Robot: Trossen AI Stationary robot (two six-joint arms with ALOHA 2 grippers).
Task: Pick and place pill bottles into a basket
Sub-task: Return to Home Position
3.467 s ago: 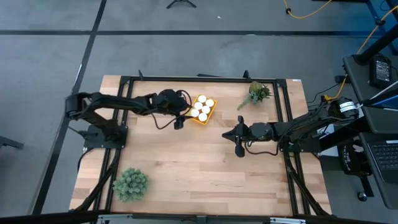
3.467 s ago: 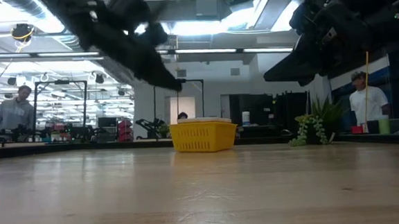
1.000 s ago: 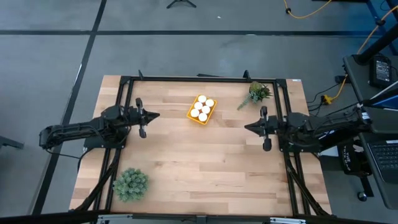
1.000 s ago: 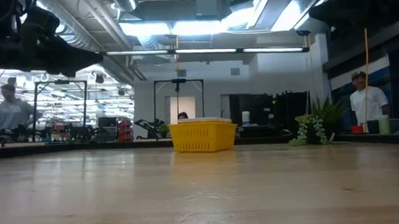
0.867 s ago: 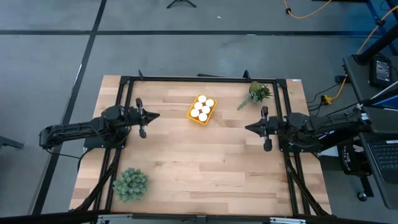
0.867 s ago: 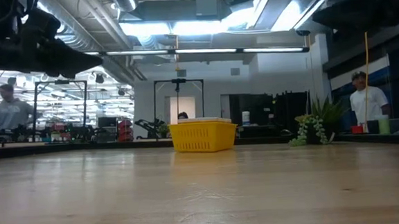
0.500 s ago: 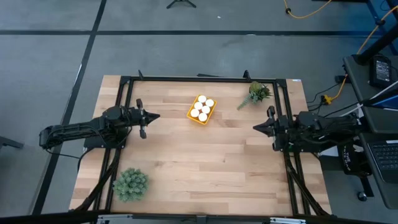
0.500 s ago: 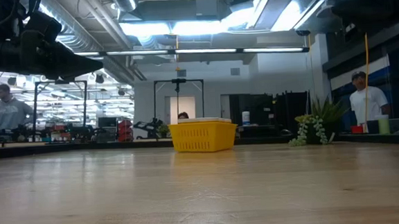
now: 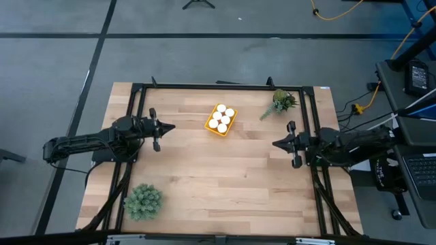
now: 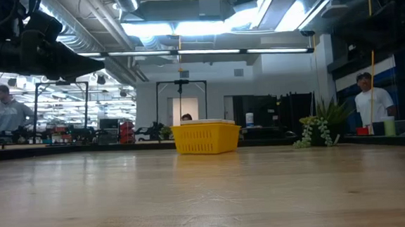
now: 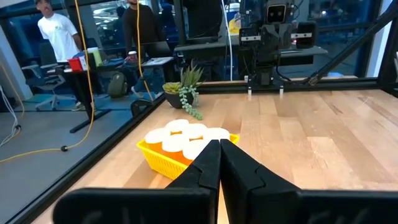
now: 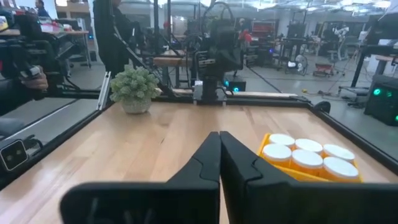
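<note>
— Where is the left gripper point(image 9: 168, 126), and how do its fingers stand?
— It hangs over the left edge of the pale wooden table point(image 9: 225, 177), close in to its own base. In the left wrist view its two dark fingers point(image 11: 205, 165) lie pressed together with nothing between them.
— And the other arm?
— The right gripper point(image 9: 275, 143) hangs over the table's right edge. Its fingers point(image 12: 208, 155) are likewise together and empty. The two tips point at each other across the table, well apart.
— Where are the bottles from there?
— Ahead of the left gripper and a little toward the far side stands the small bright yellow rectangular basket point(image 9: 208, 125). It is well apart from both grippers and roughly midway between them. All six small orange pill bottles with round white caps point(image 9: 220, 120) stand upright inside it, packed in two rows of three.
— Anything further out?
— A small trailing green plant point(image 9: 281, 102) sits beyond the right gripper, near the far right corner. A round bushy green plant point(image 9: 142, 200) sits on the near side of the left gripper, by the near left corner.
</note>
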